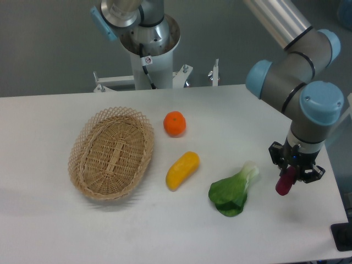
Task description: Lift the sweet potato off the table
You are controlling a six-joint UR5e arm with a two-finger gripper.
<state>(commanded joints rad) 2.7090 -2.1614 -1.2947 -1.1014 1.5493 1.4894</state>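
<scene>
End effector (pixel 293 170) is gripping the small magenta-purple oblong sweet potato (pixel 284 183) by its upper end, its long axis hanging near-vertical directly beneath, well above the white flat surface (pixel 220 236) at its right edge.

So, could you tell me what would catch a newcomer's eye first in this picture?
Probably the grey-and-blue robot arm's black two-finger gripper at the right, shut on the small dark magenta sweet potato near the right edge of the white table. Next comes the oval woven wicker basket at the left, with a round orange fruit, a yellow oblong vegetable and a leafy green bok choy between them.
</scene>
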